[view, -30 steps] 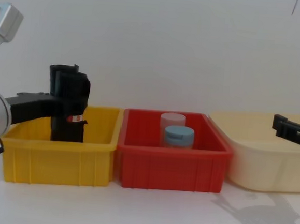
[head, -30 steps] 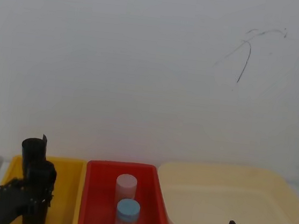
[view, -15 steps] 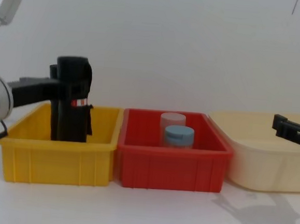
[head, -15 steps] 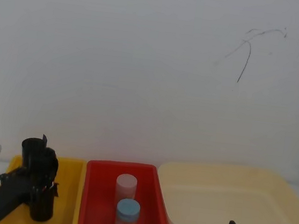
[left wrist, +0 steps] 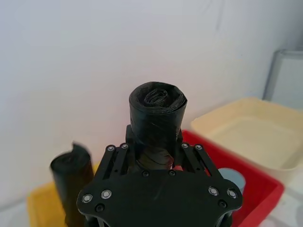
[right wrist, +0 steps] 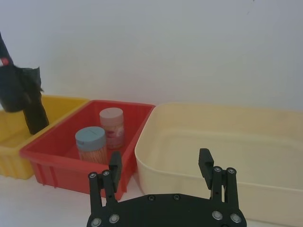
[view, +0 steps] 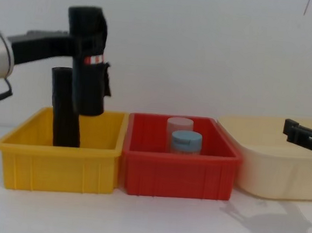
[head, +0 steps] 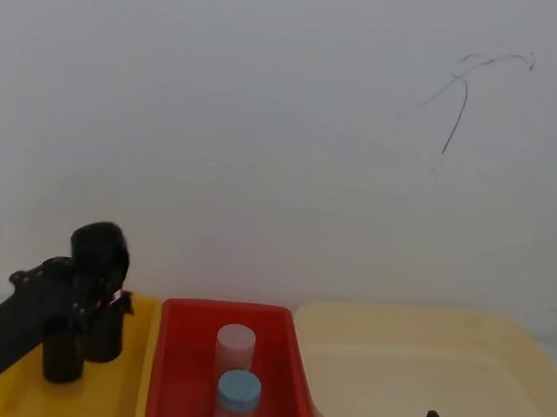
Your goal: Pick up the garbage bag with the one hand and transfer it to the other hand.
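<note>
The garbage bag (view: 88, 62), a tall black roll with a small red-and-white label, hangs upright above the yellow bin (view: 60, 160). My left gripper (view: 74, 44) reaches in from the left and is shut on the roll's upper part. In the left wrist view the garbage bag (left wrist: 156, 116) stands between the fingers. From the head view the garbage bag (head: 102, 254) sits over the bin's back edge. My right gripper (right wrist: 160, 165) is open and holds nothing, low over the cream tub (right wrist: 227, 142), far to the right of the bag.
A second plain black roll (view: 64, 109) stands in the yellow bin. The red bin (view: 178, 175) in the middle holds a pink-lidded jar (view: 179, 125) and a blue-lidded jar (view: 186, 141). A white wall rises close behind the bins.
My left gripper has lifted the garbage bag straight up out of the yellow bin, leaving the plain roll standing there. The right gripper has not moved.
</note>
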